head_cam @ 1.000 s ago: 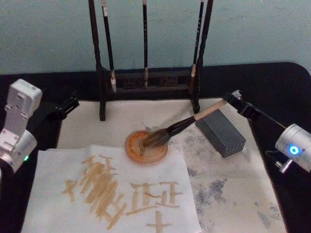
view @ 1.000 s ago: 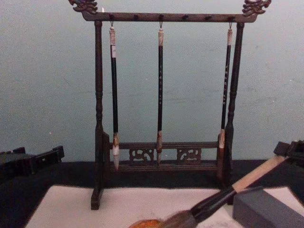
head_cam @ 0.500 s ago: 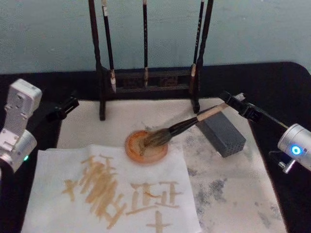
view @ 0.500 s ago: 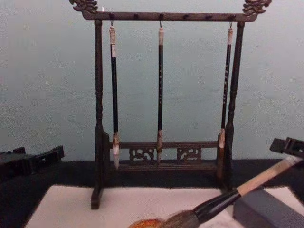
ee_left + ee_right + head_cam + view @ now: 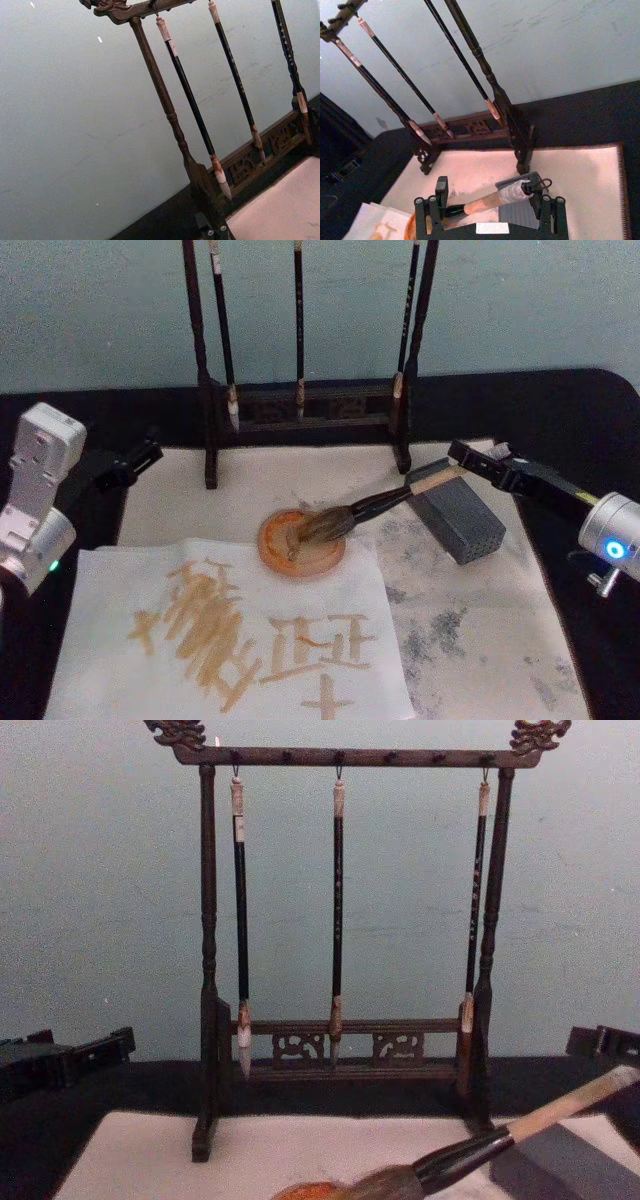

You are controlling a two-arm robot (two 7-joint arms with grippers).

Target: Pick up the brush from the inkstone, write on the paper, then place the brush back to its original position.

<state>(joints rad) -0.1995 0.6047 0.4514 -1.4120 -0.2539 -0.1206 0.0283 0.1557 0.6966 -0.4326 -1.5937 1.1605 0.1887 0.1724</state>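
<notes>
The brush [image 5: 375, 505] lies slanted, its bushy bristles resting on the round orange inkstone [image 5: 270, 545] and its pale handle end propped on a grey block [image 5: 460, 520]. My right gripper [image 5: 470, 458] sits at that handle end. In the right wrist view the right gripper [image 5: 490, 192] is open, its fingers [image 5: 440, 192] set wide on either side of the brush handle [image 5: 482, 203]. The paper [image 5: 230, 630] lies at the front left, covered with tan strokes. My left gripper [image 5: 135, 458] is parked off the left side of the mat.
A dark wooden rack [image 5: 300, 400] with three thin hanging brushes stands at the back of the off-white felt mat [image 5: 480, 640]. The mat's right half is stained grey. The black tabletop surrounds the mat.
The brush handle has dropped lower and now rests on the grey block, and my right gripper sank with it. The bristles stayed on the inkstone. The left arm has not moved.
</notes>
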